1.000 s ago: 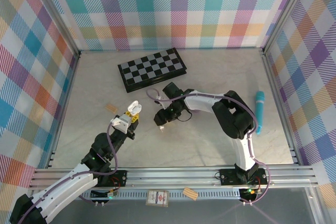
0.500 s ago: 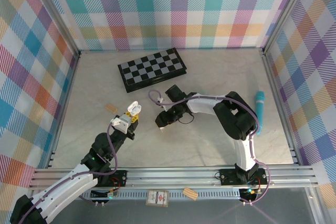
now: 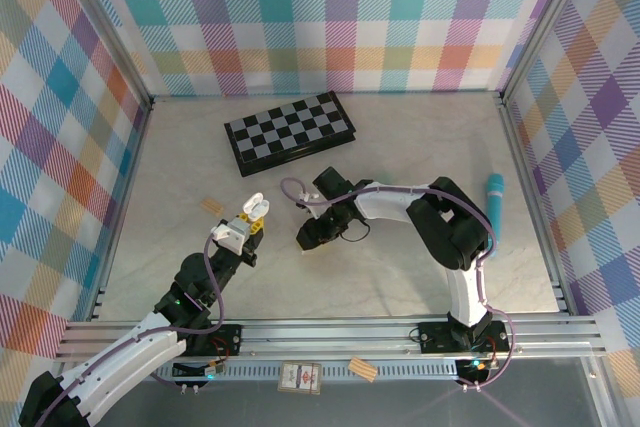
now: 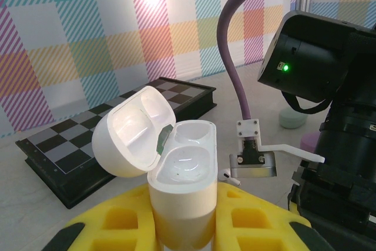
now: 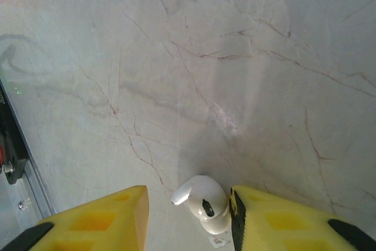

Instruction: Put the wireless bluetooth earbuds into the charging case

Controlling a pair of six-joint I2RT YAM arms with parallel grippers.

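One white earbud (image 5: 202, 204) is seen lying on the marble table (image 5: 235, 57), low at 6 o'clock in the right wrist view, inside the gap of the right gripper (image 5: 188, 192). Its rounded body is set just beside the yellow finger (image 5: 282, 218) on the 3 o'clock side, whether touching cannot be told, while its short stem is pointed toward about 9 o'clock. The long axis is thus laid nearly across the gap, along the line on which the jaws meet. The jaws are held partly apart and bare table is left between the stem and the other finger, so nothing is judged to be clamped yet. The bud is reached by the right arm alone. The left gripper (image 4: 182, 204) is closed on the charging case (image 4: 179, 174), which is held upright with its lid swung back toward 10 o'clock and both wells seen empty. In the top view the bud's spot under the right gripper is placed at about 4 o'clock from the case, near it but apart. The coming pinch is judged to depend on the jaws being closed along the stem's line without the bud being rolled away.
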